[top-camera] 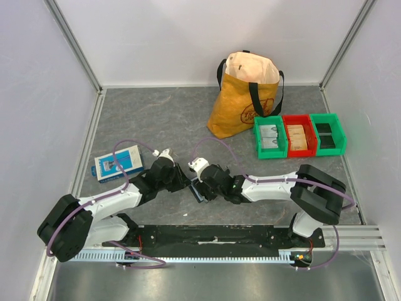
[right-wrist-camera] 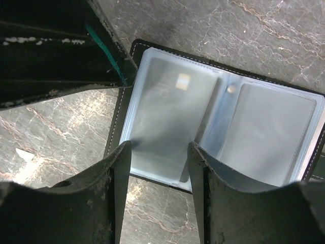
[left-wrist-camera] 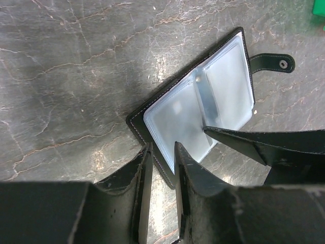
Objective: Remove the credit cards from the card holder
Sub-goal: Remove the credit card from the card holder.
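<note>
Right gripper [right-wrist-camera: 160, 150] jaws are standing spread, tips touching one clear sleeve page of the card holder [right-wrist-camera: 213, 127] and bracketing it. Left gripper [left-wrist-camera: 162, 162] jaws are sitting narrowly parted, straddling the holder's stitched cover edge, not visibly pinching it. No credit cards are visible inside the sleeves. Holder is lying open and flat on the table [left-wrist-camera: 76, 76], its stud tab [left-wrist-camera: 271, 62] sticking out sideways. Beyond the holder a tan bag [top-camera: 244, 94] is standing. Left of the holder a blue-and-white box [top-camera: 119, 163] is lying.
</note>
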### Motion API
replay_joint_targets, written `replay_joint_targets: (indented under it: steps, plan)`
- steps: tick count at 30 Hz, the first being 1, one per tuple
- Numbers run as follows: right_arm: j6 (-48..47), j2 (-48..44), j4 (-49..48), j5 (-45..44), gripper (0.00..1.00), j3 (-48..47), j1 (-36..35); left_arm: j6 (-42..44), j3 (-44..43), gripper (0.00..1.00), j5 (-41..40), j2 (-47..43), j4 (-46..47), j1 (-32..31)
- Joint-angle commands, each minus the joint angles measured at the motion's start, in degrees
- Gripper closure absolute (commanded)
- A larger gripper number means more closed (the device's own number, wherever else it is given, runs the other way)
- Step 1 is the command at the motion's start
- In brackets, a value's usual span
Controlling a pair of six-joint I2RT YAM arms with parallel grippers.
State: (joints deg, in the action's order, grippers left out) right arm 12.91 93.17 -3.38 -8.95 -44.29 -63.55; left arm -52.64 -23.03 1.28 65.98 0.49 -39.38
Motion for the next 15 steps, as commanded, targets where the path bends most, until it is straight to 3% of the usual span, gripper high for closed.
replay_joint_targets:
  steps: [1,13,15]
  plan:
    - [-0.34,1.67,2.76,-1.68,0.48,-1.94,-0.26,0.96,-0.09,0.69,0.02,0.21,0.04,-0.26]
    - [1.33,3.42,3.29,-3.97,0.88,-2.38,-0.09,1.40,-2.02,0.67,3.29,0.30,-0.14,-0.18]
    - [1.77,3.69,3.29,-3.36,0.99,-2.29,0.53,1.40,-2.72,0.66,3.55,0.47,-0.14,-0.26]
